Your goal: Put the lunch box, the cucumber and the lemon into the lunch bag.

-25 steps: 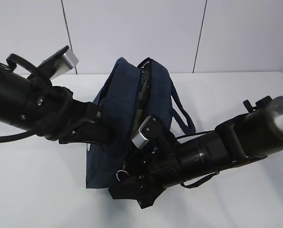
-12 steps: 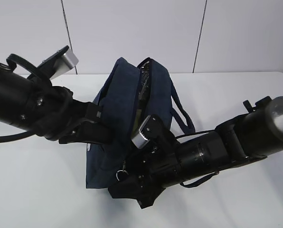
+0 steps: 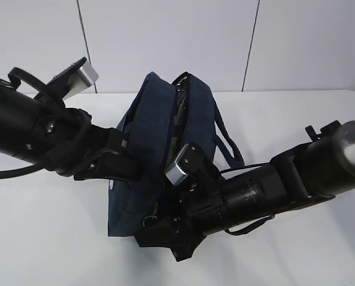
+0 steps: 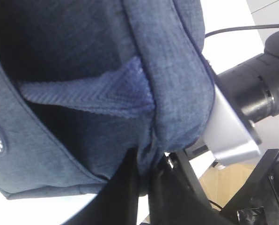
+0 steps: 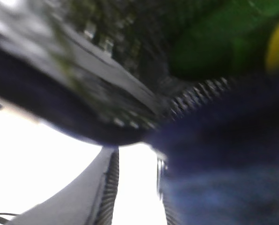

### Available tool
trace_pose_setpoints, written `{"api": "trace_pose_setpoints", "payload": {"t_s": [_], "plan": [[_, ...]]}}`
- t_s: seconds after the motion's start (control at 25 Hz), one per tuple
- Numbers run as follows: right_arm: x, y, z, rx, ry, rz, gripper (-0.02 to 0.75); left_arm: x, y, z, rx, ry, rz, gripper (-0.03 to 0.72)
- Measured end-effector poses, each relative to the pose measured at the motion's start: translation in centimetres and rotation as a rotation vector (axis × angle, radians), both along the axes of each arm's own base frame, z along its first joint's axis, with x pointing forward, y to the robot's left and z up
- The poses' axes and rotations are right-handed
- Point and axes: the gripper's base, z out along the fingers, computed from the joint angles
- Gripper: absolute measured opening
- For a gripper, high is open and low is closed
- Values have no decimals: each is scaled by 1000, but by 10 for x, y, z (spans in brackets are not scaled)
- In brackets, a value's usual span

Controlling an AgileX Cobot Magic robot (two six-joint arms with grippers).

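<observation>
Narrowing right tool (image 3: pixel 156 229) at lunch bag (image 3: pixel 148 143), metal ring (image 3: pixel 148 220) lower.

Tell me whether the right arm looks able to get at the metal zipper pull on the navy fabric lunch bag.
Probably yes. The right tool sits at the navy lunch bag's near end, right beside the pull, with nothing between them. The left tool only pinches bag fabric.

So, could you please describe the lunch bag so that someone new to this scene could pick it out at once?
On the white table, look to the middle, between the two black robot arms. The lunch bag is the boxy navy fabric thing there, with cord-like handles and its top zipper open. It is the only soft, blue item in view.
</observation>
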Motion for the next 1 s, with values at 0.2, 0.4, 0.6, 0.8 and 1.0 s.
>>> {"api": "trace_pose_setpoints", "payload": {"t_s": [0.2, 0.4, 0.6, 0.8, 1.0], "plan": [[0, 0, 0, -2, -2, 0, 218, 0, 0, 0, 0, 0, 0, 3], [1, -1, -1, -20, -6, -10, 217, 0, 0, 0, 0, 0, 0, 3], [3, 0, 0, -17, -14, -10, 217, 0, 0, 0, 0, 0, 0, 3], [5, 1, 2, -10, -22, -10, 217, 0, 0, 0, 0, 0, 0, 3], [5, 1, 2, -9, -20, -11, 217, 0, 0, 0, 0, 0, 0, 3]]}}
